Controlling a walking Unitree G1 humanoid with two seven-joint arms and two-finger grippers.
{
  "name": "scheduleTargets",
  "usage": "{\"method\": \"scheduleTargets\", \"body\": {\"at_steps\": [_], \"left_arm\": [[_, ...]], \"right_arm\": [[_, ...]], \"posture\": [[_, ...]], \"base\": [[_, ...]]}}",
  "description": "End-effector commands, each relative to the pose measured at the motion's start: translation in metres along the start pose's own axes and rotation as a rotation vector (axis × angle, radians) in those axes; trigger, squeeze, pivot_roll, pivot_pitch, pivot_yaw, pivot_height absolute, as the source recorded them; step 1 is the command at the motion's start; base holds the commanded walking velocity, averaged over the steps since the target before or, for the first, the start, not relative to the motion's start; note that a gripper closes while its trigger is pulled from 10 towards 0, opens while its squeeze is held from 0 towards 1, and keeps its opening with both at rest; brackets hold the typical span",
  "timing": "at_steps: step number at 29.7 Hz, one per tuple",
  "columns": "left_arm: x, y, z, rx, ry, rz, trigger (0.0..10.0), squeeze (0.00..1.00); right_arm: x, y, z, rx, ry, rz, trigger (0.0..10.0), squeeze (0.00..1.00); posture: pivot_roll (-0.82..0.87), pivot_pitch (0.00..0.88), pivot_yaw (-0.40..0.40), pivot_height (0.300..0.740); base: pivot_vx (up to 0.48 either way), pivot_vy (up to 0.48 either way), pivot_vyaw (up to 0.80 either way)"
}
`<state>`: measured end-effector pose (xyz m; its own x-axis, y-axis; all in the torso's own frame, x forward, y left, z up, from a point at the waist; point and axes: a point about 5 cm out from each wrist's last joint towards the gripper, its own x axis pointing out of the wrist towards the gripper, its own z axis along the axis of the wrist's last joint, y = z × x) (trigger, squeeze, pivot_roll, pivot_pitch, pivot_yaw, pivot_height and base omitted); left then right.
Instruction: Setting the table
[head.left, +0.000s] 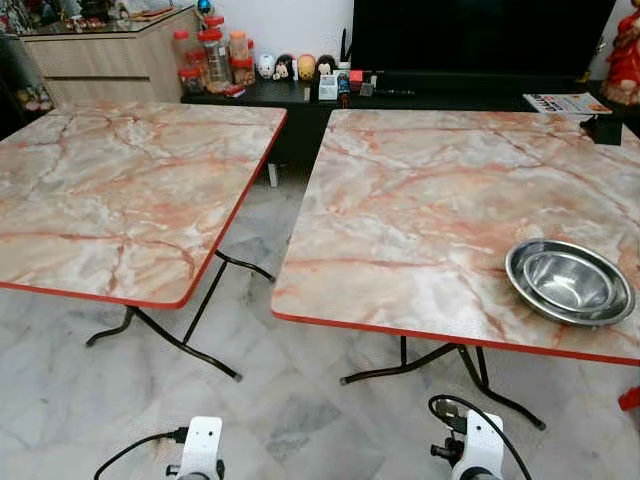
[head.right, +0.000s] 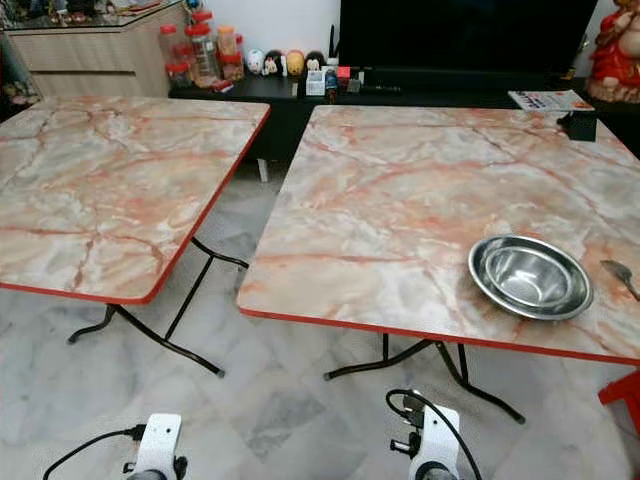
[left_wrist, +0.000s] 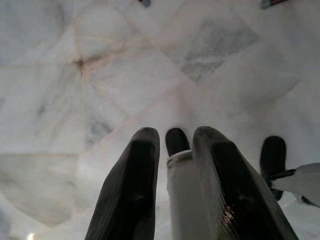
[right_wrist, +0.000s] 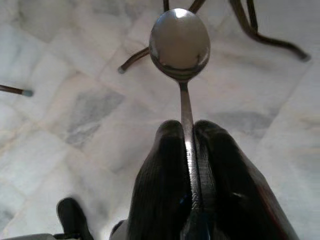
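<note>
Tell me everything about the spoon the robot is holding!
The spoon looks like shiny silver metal, with an oval bowl and a thin straight handle. The right tool is shut on the handle, one black finger on each side. The bowl sticks out past the fingertips, above the marble floor and touching nothing else.

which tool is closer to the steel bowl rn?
Right. The right tool hangs low in front of the bowl's table, gripping a spoon. The left tool hangs over the floor before the other table, farther off.
</note>
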<state>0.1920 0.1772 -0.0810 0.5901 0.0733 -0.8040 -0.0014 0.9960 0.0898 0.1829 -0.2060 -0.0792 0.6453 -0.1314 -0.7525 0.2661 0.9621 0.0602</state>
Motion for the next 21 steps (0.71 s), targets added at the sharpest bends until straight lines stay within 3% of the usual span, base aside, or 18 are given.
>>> {"method": "scheduleTargets", "body": {"at_steps": [1,10,15,21], "left_arm": [[-0.0005,0.0064,-0.0036,0.014,0.016,0.018,10.0,0.0],[-0.0008,0.006,-0.0047,0.012,0.017,0.015,10.0,0.0],[-0.0007,0.006,-0.0043,0.012,0.014,0.014,10.0,0.0],[-0.0007,0.0059,-0.0045,0.012,0.015,0.014,10.0,0.0]], "right_arm": [[0.0008,0.0062,0.0018,0.015,-0.009,0.013,10.0,0.0],[0.0006,0.005,0.0007,0.023,-0.005,0.007,10.0,0.0],[0.0009,0.0056,0.0019,0.022,-0.009,0.008,10.0,0.0],[0.0007,0.0058,0.0017,0.018,-0.014,0.009,10.0,0.0]], "posture": [[-0.1,0.0,0.01,0.74],[-0.1,0.0,0.008,0.74],[-0.1,0.0,0.009,0.74],[-0.09,0.0,0.008,0.74]], "base": [[0.0,-0.33,0.0],[0.0,-0.333,0.0],[0.0,-0.332,-0.77],[0.0,-0.333,0.0]]}}
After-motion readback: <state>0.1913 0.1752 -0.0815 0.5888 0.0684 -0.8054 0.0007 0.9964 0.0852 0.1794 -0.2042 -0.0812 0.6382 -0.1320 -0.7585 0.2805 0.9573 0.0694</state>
